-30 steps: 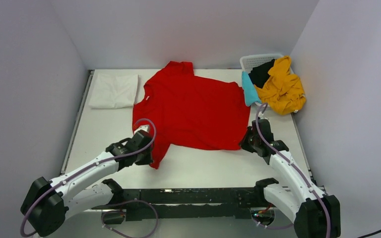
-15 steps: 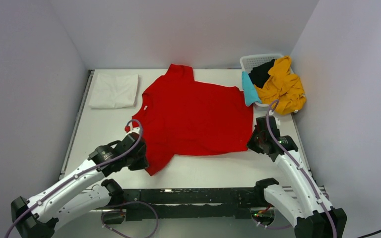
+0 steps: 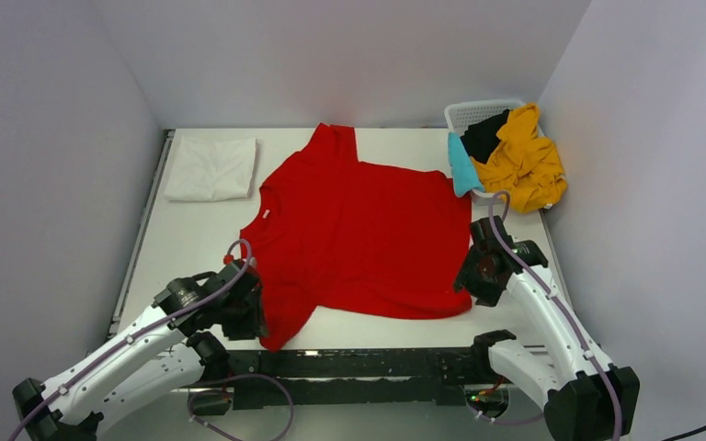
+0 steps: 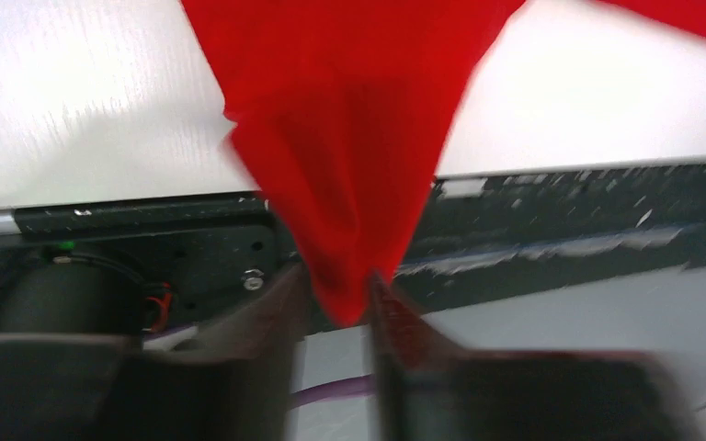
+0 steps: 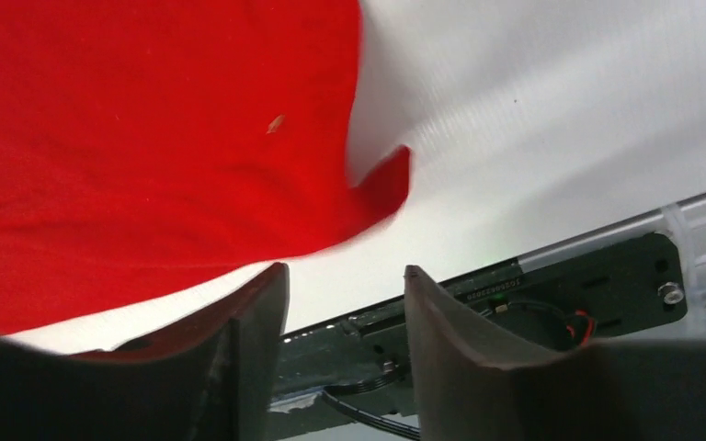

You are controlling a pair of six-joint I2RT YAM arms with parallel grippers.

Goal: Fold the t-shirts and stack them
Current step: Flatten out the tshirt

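The red t-shirt [image 3: 358,230] lies spread flat in the middle of the table, one sleeve reaching the near edge. My left gripper [image 3: 256,317] is at that sleeve. In the left wrist view its jaws [image 4: 338,276] stand apart, with the tip of the red sleeve [image 4: 349,138] hanging loose between them. My right gripper [image 3: 467,276] is at the shirt's near right hem corner. It is open [image 5: 343,271], and the corner [image 5: 391,179] lies free on the table ahead of the fingers. A folded white t-shirt [image 3: 211,168] rests at the back left.
A white lattice basket [image 3: 483,112] at the back right holds crumpled mustard-yellow [image 3: 522,165], teal [image 3: 462,167] and black [image 3: 485,136] t-shirts, which spill over its rim. The black rail with the arm bases [image 3: 358,363] runs along the near edge. Grey walls close in three sides.
Both arms pulled back toward the near edge, dragging the red t-shirt closer and flatter. Both grippers then opened, releasing the sleeve and the hem corner.
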